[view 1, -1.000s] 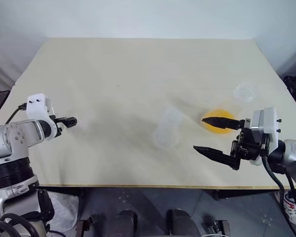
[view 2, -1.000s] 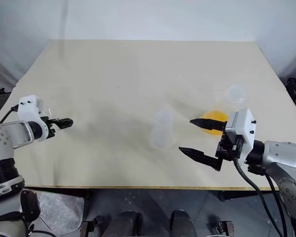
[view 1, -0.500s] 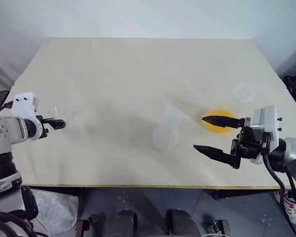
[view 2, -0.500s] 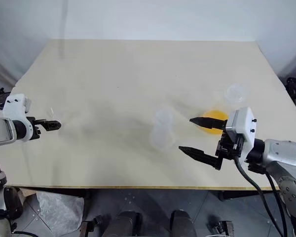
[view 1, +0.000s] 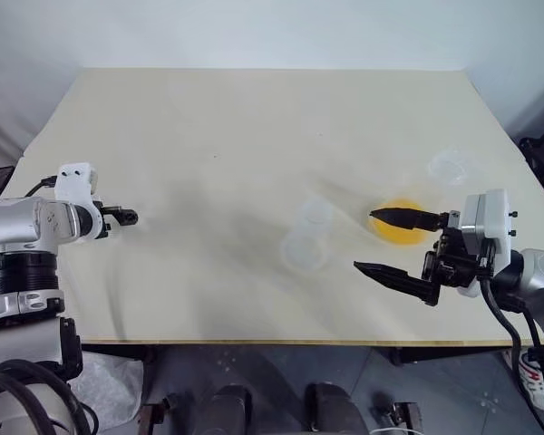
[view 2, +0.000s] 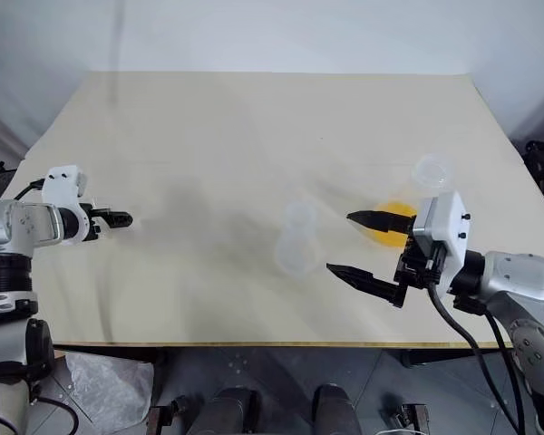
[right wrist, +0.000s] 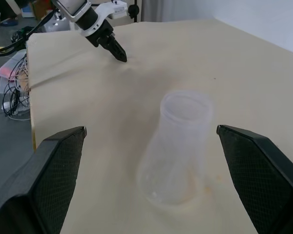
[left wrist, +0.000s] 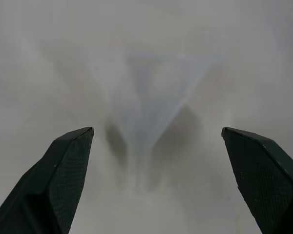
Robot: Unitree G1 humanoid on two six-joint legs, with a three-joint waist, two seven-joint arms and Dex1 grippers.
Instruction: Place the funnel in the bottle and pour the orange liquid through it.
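We hold the right gripper (view 2: 366,243) level, released — bottle (right wrist: 178,148) just ahead, untouched | left gripper (view 1: 127,216) released, low over the table (view 1: 218,118), well apart

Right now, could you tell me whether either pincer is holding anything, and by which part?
Nothing is held. The left pincer and the right pincer both stand open and empty; the bottle stands free between them.

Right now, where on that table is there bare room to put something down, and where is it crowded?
Most of the far half of the table is bare, as is the stretch between the left gripper and the bottle. It is crowded at the near right: bottle, orange liquid and the open right gripper sit close together.
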